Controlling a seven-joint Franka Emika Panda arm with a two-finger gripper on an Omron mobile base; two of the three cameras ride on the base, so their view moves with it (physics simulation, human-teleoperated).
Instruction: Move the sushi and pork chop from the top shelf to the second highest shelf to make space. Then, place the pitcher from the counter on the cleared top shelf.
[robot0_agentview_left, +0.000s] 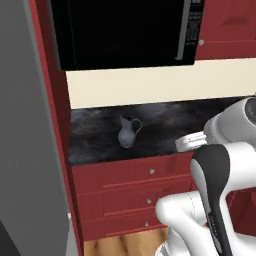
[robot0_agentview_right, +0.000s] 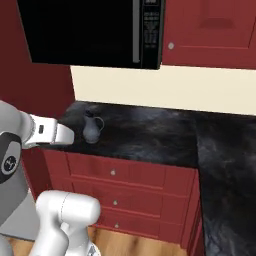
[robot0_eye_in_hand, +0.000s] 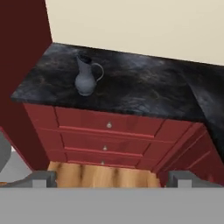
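From the hand view I have the pitcher standing upright on the desk, near its left end and close to the front edge, with its handle turned to the right. It lies ahead of my fingers and off to their left, well apart; its long axis is vertical. The fingers are spread fully wide and grip nothing. Right of the pitcher the black stone runs bare to the corner. Nothing stands between fingers and pitcher; the microwave hangs above, so I judge a low, level approach safest.
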